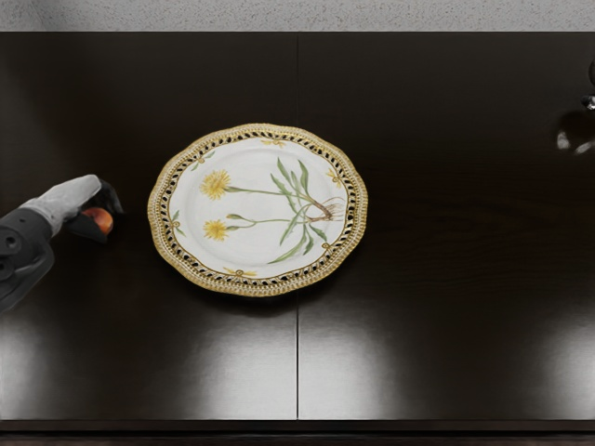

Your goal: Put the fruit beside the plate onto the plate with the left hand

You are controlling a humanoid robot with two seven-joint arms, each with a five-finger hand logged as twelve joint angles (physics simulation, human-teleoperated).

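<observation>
A small orange-red fruit [100, 220] lies on the dark table just left of the plate [177, 243], a white dish with yellow flowers and a pierced gold rim. My left hand [93, 216] comes in from the left edge, its grey back above the fruit. Its dark fingers [111, 196] curl around the fruit from above and below. The fruit is partly hidden by the hand and stays off the plate, a short gap from the rim. A small dark piece of a shiny object [589, 100] shows at the right edge.
The dark glossy table [446, 279] runs across the whole view, with a thin seam down the middle. A pale wall strip [297, 14] lines the far edge. A faint reflection [572, 139] lies near the shiny object.
</observation>
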